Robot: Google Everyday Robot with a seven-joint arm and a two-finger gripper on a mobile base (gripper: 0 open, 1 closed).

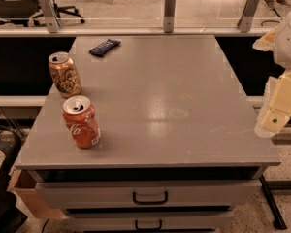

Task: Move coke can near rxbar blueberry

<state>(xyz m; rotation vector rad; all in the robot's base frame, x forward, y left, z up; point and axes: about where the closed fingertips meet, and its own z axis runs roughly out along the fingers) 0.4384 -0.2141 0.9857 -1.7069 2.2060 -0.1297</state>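
Grey table (184,81): coke can (81,122) front-left, hand (276,115) beyond right edge, well apart.

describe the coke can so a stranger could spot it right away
On the grey table, look at the front left corner, far from the pincer at the right edge. The coke can is red with white script, unlike the gold-brown can behind it.
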